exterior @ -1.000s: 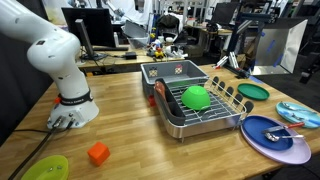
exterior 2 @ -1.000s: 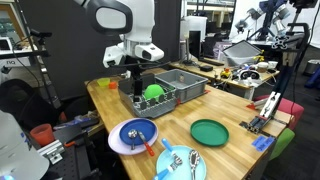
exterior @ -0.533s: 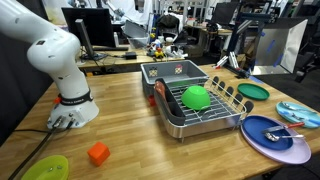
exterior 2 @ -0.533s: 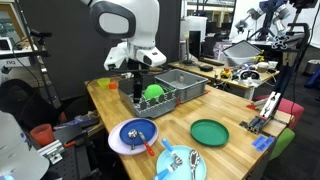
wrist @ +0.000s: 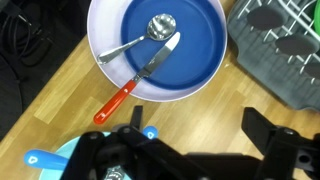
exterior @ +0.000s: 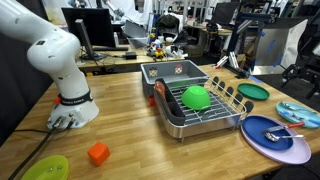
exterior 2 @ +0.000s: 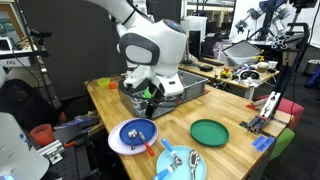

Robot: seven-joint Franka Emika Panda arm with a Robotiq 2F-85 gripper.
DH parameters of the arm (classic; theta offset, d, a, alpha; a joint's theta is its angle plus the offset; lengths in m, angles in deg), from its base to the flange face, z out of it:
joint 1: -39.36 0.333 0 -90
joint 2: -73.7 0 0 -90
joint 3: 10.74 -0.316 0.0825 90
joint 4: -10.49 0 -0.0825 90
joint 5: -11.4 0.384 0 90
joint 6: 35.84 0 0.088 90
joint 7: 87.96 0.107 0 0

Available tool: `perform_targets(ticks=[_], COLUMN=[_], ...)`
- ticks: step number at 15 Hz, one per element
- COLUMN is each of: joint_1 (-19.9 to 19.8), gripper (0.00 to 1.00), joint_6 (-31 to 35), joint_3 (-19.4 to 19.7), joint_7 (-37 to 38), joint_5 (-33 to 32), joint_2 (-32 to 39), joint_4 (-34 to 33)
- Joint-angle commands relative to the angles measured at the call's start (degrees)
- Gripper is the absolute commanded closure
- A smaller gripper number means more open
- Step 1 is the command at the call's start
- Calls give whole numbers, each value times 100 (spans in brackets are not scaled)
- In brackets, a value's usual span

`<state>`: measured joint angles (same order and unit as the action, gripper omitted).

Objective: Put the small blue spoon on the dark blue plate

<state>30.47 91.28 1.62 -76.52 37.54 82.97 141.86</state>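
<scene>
Dark blue plate [wrist: 200, 58] bears a metal spoon [wrist: 135, 41] and red-handled knife [wrist: 138, 78], clearest in the wrist view. Gripper [wrist: 195, 132] jaws stand apart, empty

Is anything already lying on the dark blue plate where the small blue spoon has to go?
Yes. In the wrist view a metal spoon and an orange-handled knife lie across the left and middle of the dark blue plate. Its right part is bare, so there looks to be room there.
</scene>
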Motion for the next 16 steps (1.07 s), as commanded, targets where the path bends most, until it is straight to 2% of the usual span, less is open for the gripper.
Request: perform_targets(ticks=[1, 2, 3, 11, 13, 16], joint_1=[-220, -309, -234, -243, -287, -471], gripper=[0, 0, 0, 0, 0, 0], joint_6=[109, -1, 136, 133, 182, 93], joint_3=[-45, -85, -69, -88, -62, -80], joint_7=[586, 608, 442, 447, 633, 855], joint_5=[464, 736, 382, 415, 558, 1141], joint_2=[590, 706, 537, 591, 813, 1160], joint_4=[-279, -345, -157, -198, -334, -548])
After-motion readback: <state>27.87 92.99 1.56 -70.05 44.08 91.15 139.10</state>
